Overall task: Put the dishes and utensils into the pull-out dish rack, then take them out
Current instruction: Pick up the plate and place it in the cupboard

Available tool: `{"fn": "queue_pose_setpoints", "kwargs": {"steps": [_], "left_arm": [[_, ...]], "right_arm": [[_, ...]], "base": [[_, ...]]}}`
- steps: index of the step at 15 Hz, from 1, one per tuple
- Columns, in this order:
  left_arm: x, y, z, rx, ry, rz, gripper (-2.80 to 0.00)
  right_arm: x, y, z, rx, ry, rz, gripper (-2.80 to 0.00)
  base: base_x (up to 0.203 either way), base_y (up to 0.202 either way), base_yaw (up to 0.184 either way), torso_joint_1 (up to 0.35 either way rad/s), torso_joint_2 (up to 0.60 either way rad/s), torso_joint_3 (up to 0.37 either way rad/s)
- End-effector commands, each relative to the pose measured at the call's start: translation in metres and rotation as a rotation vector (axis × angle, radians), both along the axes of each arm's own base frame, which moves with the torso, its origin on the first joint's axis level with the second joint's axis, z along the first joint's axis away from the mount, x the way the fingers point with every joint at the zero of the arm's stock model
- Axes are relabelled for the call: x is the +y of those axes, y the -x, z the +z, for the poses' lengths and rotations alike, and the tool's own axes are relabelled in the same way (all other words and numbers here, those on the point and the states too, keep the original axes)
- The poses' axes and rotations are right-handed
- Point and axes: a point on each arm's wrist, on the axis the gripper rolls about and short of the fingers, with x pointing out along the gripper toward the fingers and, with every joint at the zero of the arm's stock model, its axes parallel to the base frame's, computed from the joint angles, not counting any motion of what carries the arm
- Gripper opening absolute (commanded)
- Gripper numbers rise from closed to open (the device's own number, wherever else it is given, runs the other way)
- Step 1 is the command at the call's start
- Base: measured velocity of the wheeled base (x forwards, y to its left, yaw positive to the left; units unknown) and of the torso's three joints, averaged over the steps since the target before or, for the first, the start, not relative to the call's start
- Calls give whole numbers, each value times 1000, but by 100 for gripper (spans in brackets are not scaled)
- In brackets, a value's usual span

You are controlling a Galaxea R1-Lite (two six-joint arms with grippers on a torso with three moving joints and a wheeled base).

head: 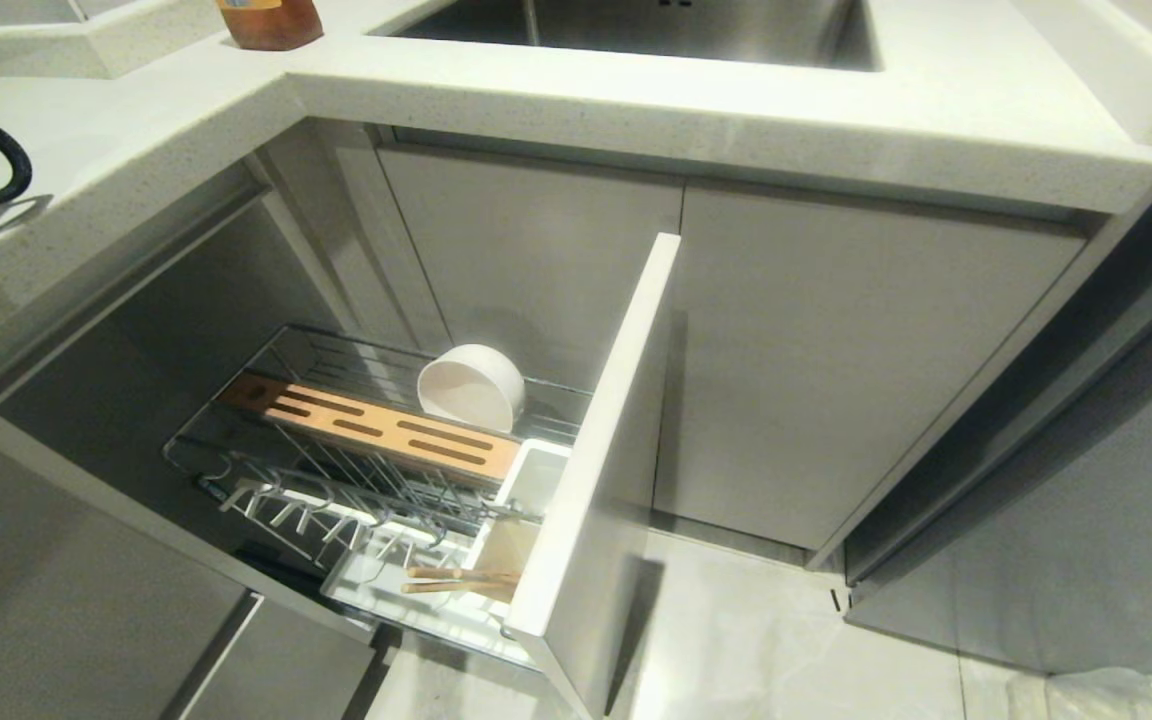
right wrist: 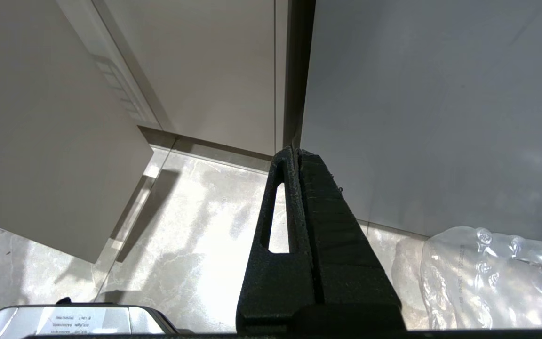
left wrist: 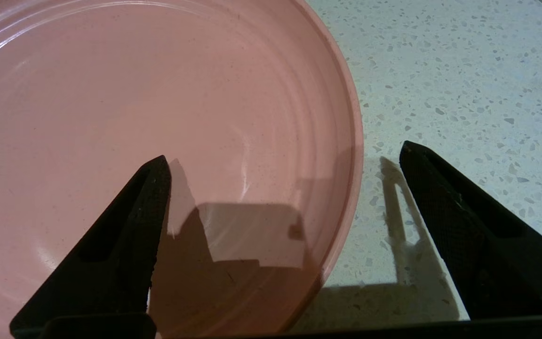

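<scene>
- Nearest your left wrist camera is the left gripper (left wrist: 282, 160), its two black fingers spread wide and holding nothing; one finger hangs over the pink plate (left wrist: 158, 117), the other over the speckled countertop (left wrist: 464, 70), so the plate's rim runs between them.
- You'll find the plate lying flat on that countertop. Judge it as stiff, light and glossy, likely slick: take it at the rim, one finger inside and one under the edge, and expect it to slide before it lifts.
- Most of the plate is cut off from view, and you cannot see it or the left gripper's fingers from the head camera.
- In the pull-out dish rack (head: 236, 490), right of the plate's countertop and lower, the white bowl (head: 471, 385) sits tilted behind the slotted wood strip (head: 376, 428); the chopsticks (head: 461, 580) lie by the utensil cup (head: 536, 480) near the white front panel (head: 596, 450).
- The fork or spoon is nowhere you can make out.
- Your right gripper (right wrist: 298, 155) hangs parked over the floor, fingers pressed together.
</scene>
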Motion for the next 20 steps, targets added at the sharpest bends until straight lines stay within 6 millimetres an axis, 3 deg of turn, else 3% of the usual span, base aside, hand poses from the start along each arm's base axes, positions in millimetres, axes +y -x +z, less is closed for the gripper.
{"fn": "queue_pose_setpoints", "kwargs": {"steps": [1, 2, 15, 20], "left_arm": [[0, 1, 0, 0, 1, 4, 0], [0, 0, 0, 1, 1, 4, -280], [-3, 8, 5, -27, 7, 0, -280], [-11, 33, 22, -135, 29, -23, -280]], "right_arm": [[0, 0, 0, 2, 0, 1, -280], [0, 0, 0, 0, 0, 0, -280], [0, 0, 0, 0, 0, 1, -280], [0, 0, 0, 1, 0, 1, -280]], "base": [[0, 0, 0, 0, 0, 0], [0, 0, 0, 0, 0, 0], [0, 0, 0, 0, 0, 0], [0, 0, 0, 0, 0, 0]]}}
